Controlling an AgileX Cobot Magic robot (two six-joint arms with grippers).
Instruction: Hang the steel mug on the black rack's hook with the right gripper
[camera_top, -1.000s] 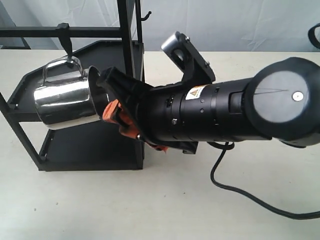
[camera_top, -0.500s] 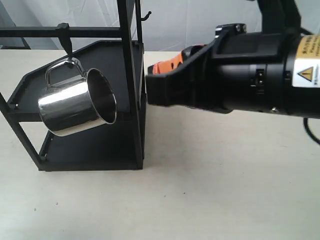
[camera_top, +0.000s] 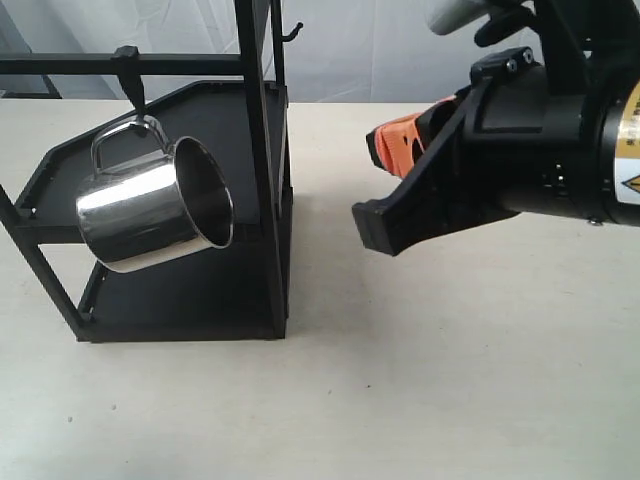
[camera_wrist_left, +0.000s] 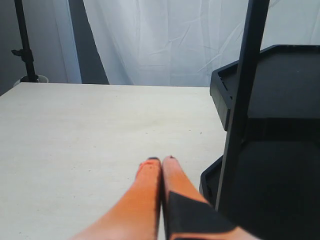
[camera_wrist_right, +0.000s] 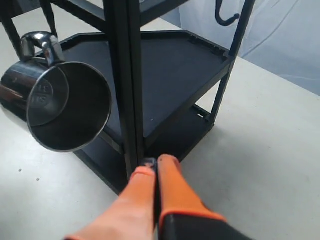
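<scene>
Now the steel mug (camera_top: 152, 209) hangs by its thin looped handle (camera_top: 125, 140) from the hook (camera_top: 128, 75), a short black peg with a block-shaped clamp head fixed on the horizontal bar (camera_top: 120, 64) of the black rack (camera_top: 255, 160). It tilts so that its open mouth faces sideways toward the rack's nearest upright post (camera_top: 254, 190), with the polished body out in front of the upper tray (camera_top: 200, 110). In the right wrist view the mug's inside is bare metal with a stamped base (camera_wrist_right: 42, 95), and nothing lies in it. Both of the rack's flat trays, upper and lower (camera_top: 190, 300), show only their own matte black surfaces in the exterior view. A second, thin curved hook (camera_top: 291, 33) with a knobbed tip sticks out from the far post near the top.

The right hand (camera_top: 385, 190) is on the right side of the exterior view, well apart from the mug and clear of the rack, above the pale bench (camera_top: 400, 390). Its orange fingers (camera_wrist_right: 167, 185) are pressed together with nothing between them, seen plainly in the right wrist view where they point toward the foot of the rack's post.

The left hand (camera_wrist_left: 161, 162) likewise has its orange fingers closed against each other and grips nothing, low over the bench just beside a slim post of the rack
</scene>
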